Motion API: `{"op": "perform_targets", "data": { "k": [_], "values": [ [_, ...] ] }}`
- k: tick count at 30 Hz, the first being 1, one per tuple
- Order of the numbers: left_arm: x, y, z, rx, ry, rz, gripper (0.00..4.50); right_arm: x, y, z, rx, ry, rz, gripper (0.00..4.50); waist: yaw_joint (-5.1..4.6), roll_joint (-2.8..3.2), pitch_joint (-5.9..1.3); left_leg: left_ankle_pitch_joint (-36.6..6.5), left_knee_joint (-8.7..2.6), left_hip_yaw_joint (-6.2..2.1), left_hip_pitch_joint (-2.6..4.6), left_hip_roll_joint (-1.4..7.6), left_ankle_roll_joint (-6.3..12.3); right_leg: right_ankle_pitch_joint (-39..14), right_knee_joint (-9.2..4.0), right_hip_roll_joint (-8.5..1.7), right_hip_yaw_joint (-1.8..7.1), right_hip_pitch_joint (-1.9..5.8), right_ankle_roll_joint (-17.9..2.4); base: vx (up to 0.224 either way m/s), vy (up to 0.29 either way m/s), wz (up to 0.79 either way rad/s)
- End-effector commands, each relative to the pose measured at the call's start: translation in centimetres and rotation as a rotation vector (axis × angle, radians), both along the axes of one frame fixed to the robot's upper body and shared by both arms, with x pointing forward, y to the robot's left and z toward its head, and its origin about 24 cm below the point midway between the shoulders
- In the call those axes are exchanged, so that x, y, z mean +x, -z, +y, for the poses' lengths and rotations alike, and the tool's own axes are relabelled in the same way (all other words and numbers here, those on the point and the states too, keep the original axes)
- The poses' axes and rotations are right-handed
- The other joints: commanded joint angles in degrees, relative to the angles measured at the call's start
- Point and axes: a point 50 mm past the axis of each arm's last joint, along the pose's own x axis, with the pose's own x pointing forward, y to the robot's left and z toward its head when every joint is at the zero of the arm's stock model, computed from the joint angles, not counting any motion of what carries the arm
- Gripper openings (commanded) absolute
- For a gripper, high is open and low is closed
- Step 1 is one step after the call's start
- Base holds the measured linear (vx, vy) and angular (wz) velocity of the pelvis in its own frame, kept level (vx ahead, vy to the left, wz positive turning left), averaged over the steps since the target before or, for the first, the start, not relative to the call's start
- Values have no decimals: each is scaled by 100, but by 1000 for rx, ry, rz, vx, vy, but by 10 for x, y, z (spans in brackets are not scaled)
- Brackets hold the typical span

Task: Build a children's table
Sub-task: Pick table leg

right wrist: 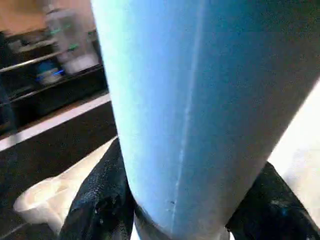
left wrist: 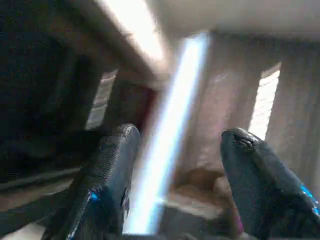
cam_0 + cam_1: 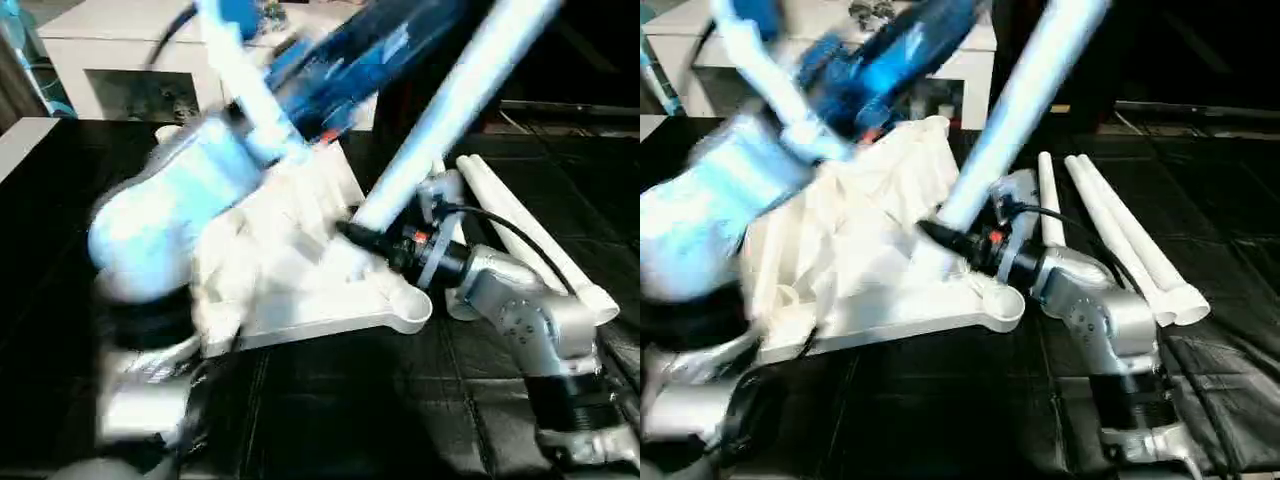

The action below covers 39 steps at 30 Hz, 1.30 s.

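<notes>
The white table top (image 3: 300, 300) lies upside down on the black-covered work table, ribbed side up, with a rounded corner socket (image 3: 405, 310) nearest me. My right gripper (image 3: 362, 232) is shut on the lower end of a white leg (image 3: 450, 110), which slants up to the right just above the top. In the right wrist view its black fingers (image 1: 100, 200) hug the leg (image 1: 200, 100) on both sides. My left arm (image 3: 160, 220) is raised and blurred over the left of the top. My left gripper (image 2: 175, 150) is open, with a pale blurred leg (image 2: 170, 130) beyond the gap.
Two more white legs (image 3: 1130, 240) lie side by side on the black-covered work table at the right, and a shorter-looking tube (image 3: 1045, 195) lies next to them. A white cabinet with glass doors (image 3: 130, 70) stands at the back left.
</notes>
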Motion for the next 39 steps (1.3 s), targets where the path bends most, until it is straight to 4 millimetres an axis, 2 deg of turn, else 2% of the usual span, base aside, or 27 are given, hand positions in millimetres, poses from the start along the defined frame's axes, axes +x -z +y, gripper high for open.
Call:
{"op": "perform_targets", "data": {
  "k": [1,3,5,9,14,18,19,20,21,22,23,24,25,26,27,28,29,30,31,32,33,34,35,36,37,38,39],
  "values": [
    [6,28,7,160,-182,29,295,1,-5,-15,-25,127,-61,192,-41,-46,-395,-1068,-436,-70,181,246,-120,-460,-429,-166,94,190,-930,0,0,0],
    [8,64,21,308,-385,83,295,-2,0,-26,-90,224,-54,192,-64,-37,-398,-1147,-448,-70,199,249,-234,-621,-427,-156,103,173,-716,0,0,0],
    [7,70,23,319,-413,95,295,-3,0,-27,-101,238,-51,192,-72,-17,-411,-1091,-446,-75,194,241,-263,-533,-413,-147,102,168,-706,0,0,0],
    [-14,125,34,372,-656,212,295,-15,13,-32,-165,360,-15,192,-111,-109,-368,-1229,-470,-70,156,275,-162,-592,-469,-175,113,167,-767,0,0,0],
    [-26,154,38,453,-746,273,295,-22,17,-29,-130,377,-2,192,-136,-112,-322,-1792,-500,-72,183,256,-234,-1522,-557,-158,131,69,-508,0,0,0],
    [-27,163,47,457,-894,283,295,-27,22,-23,-189,387,-28,192,-146,-112,-320,-2023,-518,-100,192,257,-336,-1688,-581,-153,133,45,-397,0,0,0],
    [-27,163,47,457,-894,283,295,-27,22,-23,-189,387,-28,192,-161,-96,-320,-2119,-539,-138,219,277,-472,-1634,-561,-98,104,28,-374,0,0,0],
    [-26,161,49,456,-923,277,295,-26,20,-21,-224,394,-58,192,-122,-116,-278,-2170,-683,-363,-82,147,-254,-1480,-458,-160,-177,237,-442,0,0,0],
    [-23,158,52,452,-952,276,295,-23,18,-18,-300,410,-129,192,-267,123,-354,-2564,-705,-730,64,280,-247,-751,-370,-35,-406,217,-761,-12,-27,45],
    [-22,158,52,451,-952,276,295,-23,18,-17,-305,411,-134,192,-267,123,-354,-2564,-705,-730,64,280,-247,-751,-370,-35,-406,217,-761,-12,-27,45],
    [-22,159,50,469,-929,274,295,-23,19,-17,-296,419,-130,192,-418,225,-336,-2887,-843,-1138,128,441,-155,-554,-153,124,-494,222,-1062,2,-64,55],
    [-22,160,48,489,-903,271,295,-22,19,-18,-276,426,-116,192,-498,286,-290,-3337,-1008,-1534,190,517,-33,-832,123,194,-498,179,-1231,1,-116,48],
    [-23,163,47,475,-878,308,295,-22,20,-19,-246,430,-87,192,-554,293,-307,-3423,-958,-1362,418,944,-134,-850,157,134,-370,-11,-1155,1,-116,48],
    [-23,163,47,464,-869,314,295,-22,20,-21,-188,437,-51,192,-515,245,-265,-3442,-999,-1208,283,908,53,-582,326,123,-317,48,-990,9,-185,32],
    [-23,163,46,458,-862,322,295,-22,19,-23,-141,445,-48,192,-414,145,-256,-3237,-891,-928,183,665,399,-470,78,-28,-145,63,-959,15,-245,17],
    [-22,163,46,454,-863,320,295,-22,18,-24,-125,443,-43,192,-371,-1,-257,-3003,-569,-686,75,357,446,-551,-309,-226,69,53,-1023,15,-245,17],
    [-22,162,46,453,-870,317,295,-22,18,-24,-120,447,-48,192,-75,-205,-301,-1555,154,-286,43,-91,287,-2447,-860,-815,321,118,-313,23,-209,3],
    [-21,161,46,456,-883,311,295,-22,19,-25,-136,454,-48,192,61,-352,-350,-586,383,-378,-283,-15,342,-3430,-796,-924,568,307,921,9,-141,-12],
    [-20,160,47,457,-884,302,295,-22,20,-25,-143,446,-39,192,108,-380,-415,-687,557,-455,-494,-69,528,-2891,-634,-962,732,403,1743,9,-141,-12],
    [-19,159,45,459,-868,296,295,-23,21,-24,-140,420,-32,192,134,-346,-433,-756,574,-511,-505,-68,567,-2356,-558,-1003,750,416,1655,-6,-84,-5],
    [-19,159,45,462,-852,294,295,-24,21,-24,-134,401,-31,192,103,-309,-419,-837,576,-589,-485,-69,642,-1214,-490,-1023,741,431,1021,0,0,0],
    [-18,157,42,471,-795,282,295,-25,20,-26,-87,408,4,192,85,-192,-425,-511,270,-605,-321,-19,603,-120,-413,-754,491,433,-59,0,0,0],
    [-18,157,41,473,-781,279,295,-25,20,-27,-75,412,13,192,85,-192,-425,-511,270,-605,-321,-19,603,-120,-413,-754,491,433,-59,0,0,0],
    [-18,156,38,512,-694,238,295,-26,21,-30,-37,419,66,192,-61,-11,-393,109,-163,-532,23,159,722,562,-258,-142,48,235,-1054,-18,78,5],
    [-18,156,37,532,-659,220,295,-26,20,-31,-12,416,77,192,-121,164,-480,133,-219,-635,260,388,805,451,-114,-38,-53,136,-1275,-18,78,5],
    [-19,157,33,548,-595,214,295,-26,18,-33,2,419,76,192,-177,204,-459,91,-274,-686,252,464,726,371,-108,-36,-80,152,-1279,-35,99,-1],
    [-20,161,27,602,-468,195,295,-24,15,-36,-1,432,56,192,-186,222,-382,-1048,-378,-575,296,415,285,-117,-249,-94,-62,126,-1280,-42,101,0]
  ]
}}
